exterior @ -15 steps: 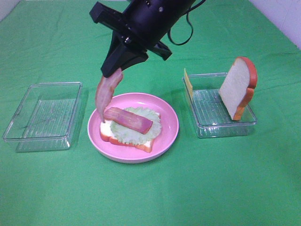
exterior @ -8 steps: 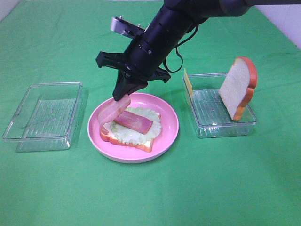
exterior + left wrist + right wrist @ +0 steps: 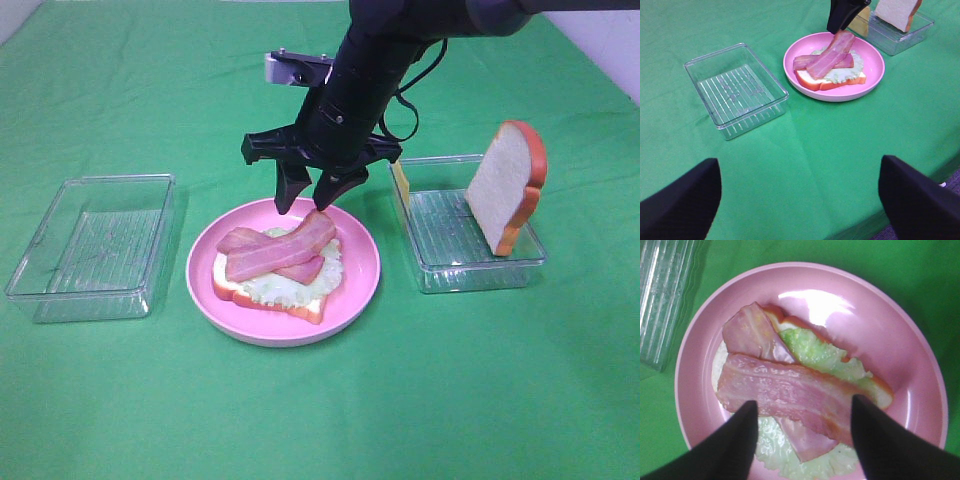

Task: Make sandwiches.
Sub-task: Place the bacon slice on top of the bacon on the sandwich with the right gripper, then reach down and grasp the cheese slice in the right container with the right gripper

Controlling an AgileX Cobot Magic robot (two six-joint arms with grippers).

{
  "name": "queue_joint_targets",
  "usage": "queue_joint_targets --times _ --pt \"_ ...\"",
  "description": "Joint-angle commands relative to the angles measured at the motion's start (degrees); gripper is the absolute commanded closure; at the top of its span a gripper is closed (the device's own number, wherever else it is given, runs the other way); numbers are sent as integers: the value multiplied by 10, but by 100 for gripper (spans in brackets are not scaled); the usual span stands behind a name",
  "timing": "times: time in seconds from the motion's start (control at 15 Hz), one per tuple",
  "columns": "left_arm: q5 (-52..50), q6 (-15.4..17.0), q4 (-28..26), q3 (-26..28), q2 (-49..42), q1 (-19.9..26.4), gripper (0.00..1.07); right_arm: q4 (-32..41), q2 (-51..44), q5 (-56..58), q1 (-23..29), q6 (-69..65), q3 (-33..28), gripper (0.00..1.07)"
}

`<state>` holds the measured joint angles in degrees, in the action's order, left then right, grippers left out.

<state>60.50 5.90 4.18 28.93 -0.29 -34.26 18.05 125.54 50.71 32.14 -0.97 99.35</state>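
The open sandwich [image 3: 270,270] lies on the pink plate [image 3: 357,272]: one bread slice, lettuce [image 3: 295,287], and two crossed bacon strips [image 3: 287,248]. My right gripper [image 3: 302,206] hangs just above the far end of the upper strip, jaws open and holding nothing. In the right wrist view its fingers [image 3: 737,440] straddle the bacon [image 3: 785,390] over the lettuce [image 3: 815,352]. The second bread slice [image 3: 506,186] stands upright in the right tray [image 3: 470,272], with the yellow cheese slice [image 3: 400,178] leaning at that tray's left end. My left gripper [image 3: 800,200] is open over bare cloth, near the table's edge.
An empty clear tray [image 3: 90,245] sits left of the plate. Green cloth covers the whole table. The right arm reaches in from the back right, over the gap between plate and right tray.
My right gripper carried the hanging bacon strip down and to the right, laid it across the first strip, and opened, letting it go. The left gripper has not moved.
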Motion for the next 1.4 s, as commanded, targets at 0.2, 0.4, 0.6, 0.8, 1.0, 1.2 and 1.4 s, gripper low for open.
queue_joint_targets --times 0.2,0.4,0.6,0.8,1.0,1.2,1.4 --pt "-6 -1 -2 -3 -5 -1 26 -74 -33 10 1 -14 6 31" --pt "-6 -1 -2 -3 -5 -1 26 -167 -44 85 1 -50 51 32" --pt "-6 -1 -2 -3 -5 -1 26 -227 -44 135 -6 -68 91 32" --pt "-6 -1 -2 -3 -5 -1 26 -213 -34 154 -46 -88 102 45" --pt "-6 -1 -2 -3 -5 -1 26 -154 2 122 -87 -62 104 51" --pt "-6 -1 -2 -3 -5 -1 26 -157 22 99 -92 -62 104 51" --pt "-6 -1 -2 -3 -5 -1 26 -164 44 90 -92 -62 104 56"
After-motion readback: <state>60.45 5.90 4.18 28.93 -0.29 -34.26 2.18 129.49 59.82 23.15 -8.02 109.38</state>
